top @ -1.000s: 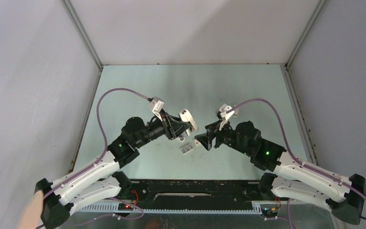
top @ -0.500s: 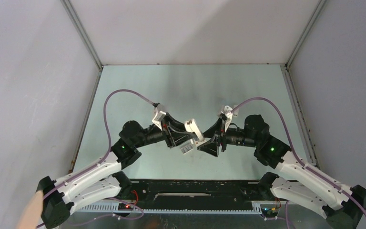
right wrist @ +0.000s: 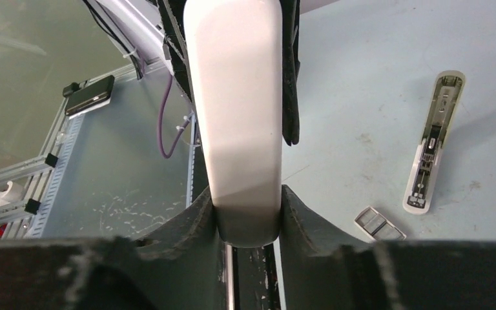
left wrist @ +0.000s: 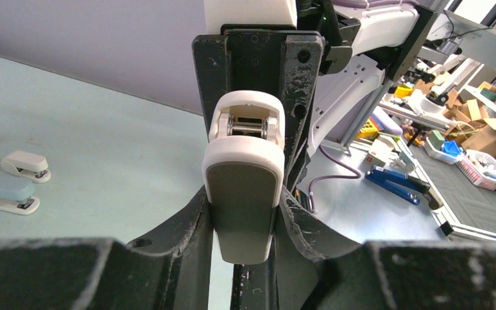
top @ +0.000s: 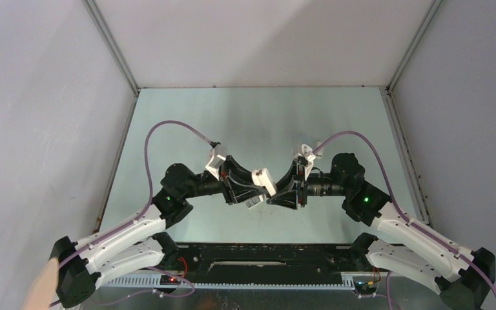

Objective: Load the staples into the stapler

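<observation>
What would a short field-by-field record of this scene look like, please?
left gripper: shut on the grey-padded end of the white stapler
right gripper: shut on the same stapler's other end
stapler: held between both grippers, off the table
staples: in their small tray on the table, apart from both grippers
task status: staples not yet loaded

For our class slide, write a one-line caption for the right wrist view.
The right gripper clamps the white stapler; a tray of staples lies on the table beyond.
</observation>
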